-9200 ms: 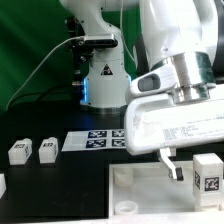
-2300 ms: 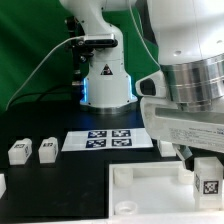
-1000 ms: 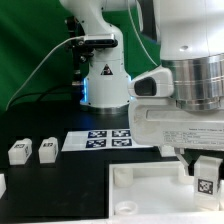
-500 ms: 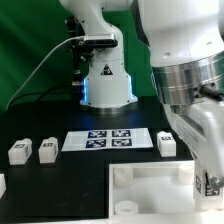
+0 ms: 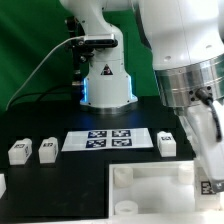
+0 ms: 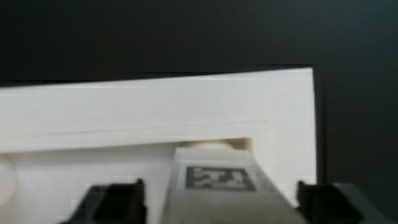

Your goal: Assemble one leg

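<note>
My gripper [image 5: 207, 180] is low over the corner of the large white square top [image 5: 150, 192] on the exterior view's right. It is shut on a white leg [image 5: 211, 186]; part of the leg's tag shows beside the hand there. In the wrist view the leg [image 6: 217, 176] stands upright between my two dark fingers [image 6: 118, 202], tag facing the camera, against the white top [image 6: 107, 120]. The gripper's midpoint [image 6: 217, 195] is on the leg. Whether its foot sits in a socket is hidden.
A loose leg [image 5: 167, 143] lies just right of the marker board [image 5: 108, 139]. Two more legs [image 5: 18, 151] [image 5: 47, 150] lie at the exterior view's left, and another white part [image 5: 2, 185] at the left edge. The robot base [image 5: 105, 80] is behind.
The wrist has turned over the top's corner, so the hand now covers most of the held leg. The leg has stayed at that corner. The loose leg by the marker board is now uncovered.
</note>
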Robot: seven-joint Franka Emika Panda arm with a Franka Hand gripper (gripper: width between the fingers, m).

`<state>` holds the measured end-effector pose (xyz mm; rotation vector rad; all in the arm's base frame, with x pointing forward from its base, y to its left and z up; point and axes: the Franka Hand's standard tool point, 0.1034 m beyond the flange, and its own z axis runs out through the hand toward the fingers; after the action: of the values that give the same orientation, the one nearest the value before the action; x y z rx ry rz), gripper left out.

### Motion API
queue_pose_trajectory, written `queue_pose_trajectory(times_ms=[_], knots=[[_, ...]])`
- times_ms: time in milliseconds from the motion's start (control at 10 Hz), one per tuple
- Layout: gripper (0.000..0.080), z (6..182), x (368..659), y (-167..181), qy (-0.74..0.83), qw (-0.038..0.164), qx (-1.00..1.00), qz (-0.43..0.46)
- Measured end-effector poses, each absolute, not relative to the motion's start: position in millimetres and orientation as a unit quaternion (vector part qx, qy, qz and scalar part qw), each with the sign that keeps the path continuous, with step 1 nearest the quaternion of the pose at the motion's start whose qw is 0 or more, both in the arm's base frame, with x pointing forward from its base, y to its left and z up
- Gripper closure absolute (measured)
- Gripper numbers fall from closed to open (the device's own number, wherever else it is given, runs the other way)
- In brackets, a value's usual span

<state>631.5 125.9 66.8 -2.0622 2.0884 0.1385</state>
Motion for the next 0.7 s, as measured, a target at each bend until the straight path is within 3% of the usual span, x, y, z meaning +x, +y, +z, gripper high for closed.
queue_pose_trajectory(times_ms=[100,400,700], knots=[[0.0219,67.9,632.6,125.7,0.619,0.099,-0.778,0.029],[0.0154,69.4,633.9,125.6,0.362,0.075,-0.929,-0.010],[0.0150,68.7,634.1,123.1,0.220,0.071,-0.973,-0.022]])
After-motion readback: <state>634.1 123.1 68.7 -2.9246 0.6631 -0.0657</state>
